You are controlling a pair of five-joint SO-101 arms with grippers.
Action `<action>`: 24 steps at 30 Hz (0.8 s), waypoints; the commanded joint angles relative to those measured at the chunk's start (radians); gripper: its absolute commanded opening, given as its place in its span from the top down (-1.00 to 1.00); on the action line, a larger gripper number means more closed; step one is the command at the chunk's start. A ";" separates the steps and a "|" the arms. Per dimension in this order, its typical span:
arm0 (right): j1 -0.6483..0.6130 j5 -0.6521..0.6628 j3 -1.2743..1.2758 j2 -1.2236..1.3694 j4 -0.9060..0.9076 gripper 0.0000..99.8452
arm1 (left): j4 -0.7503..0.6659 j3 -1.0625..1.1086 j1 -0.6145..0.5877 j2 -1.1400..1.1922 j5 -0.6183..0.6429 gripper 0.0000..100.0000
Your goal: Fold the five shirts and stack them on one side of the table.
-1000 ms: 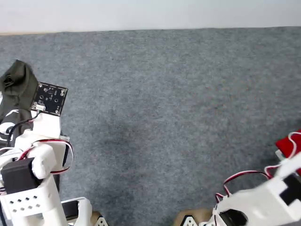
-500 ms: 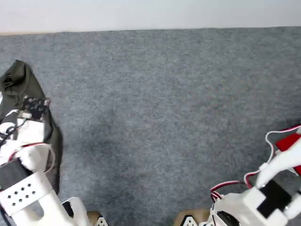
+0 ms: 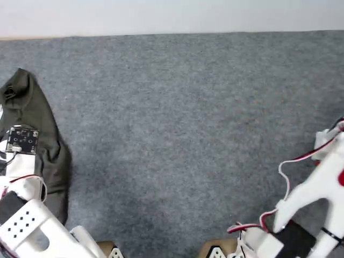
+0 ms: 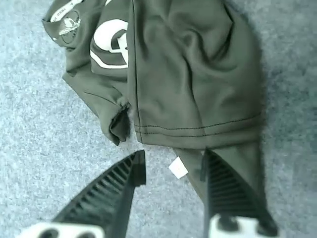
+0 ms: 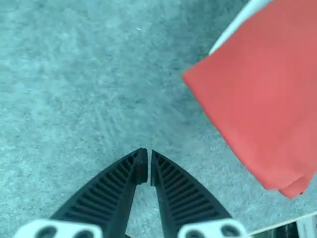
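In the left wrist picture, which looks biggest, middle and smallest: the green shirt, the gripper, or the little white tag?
Largest: dark green shirt.
Middle: left gripper, though it sits nearest the camera, which makes it look bigger.
Smallest: white tag.

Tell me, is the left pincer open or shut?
Open. The fingers of the left pincer stand clearly apart, near the hem of the green shirt.

The white plastic left arm [image 3: 24,226] is seen at the near left corner. Its black ribbed left gripper [image 4: 172,157] is pointed downward, with the jaws set apart. The white plastic right arm [image 3: 317,193] is angled toward the near right edge. Its black ribbed right gripper [image 5: 148,159] is pressed closed and empty.
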 commanded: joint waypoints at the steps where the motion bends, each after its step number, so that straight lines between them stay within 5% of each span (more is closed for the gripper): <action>1: -0.051 0.006 0.003 -0.074 0.042 0.97 | -0.009 -0.050 -0.008 0.092 -0.002 0.62; 12: -0.073 0.005 0.005 -0.104 0.044 0.97 | 0.252 -0.611 -0.114 0.723 0.074 0.63; 24: -0.073 0.005 0.005 -0.105 0.047 0.97 | 0.199 -0.812 -0.130 1.060 0.106 0.62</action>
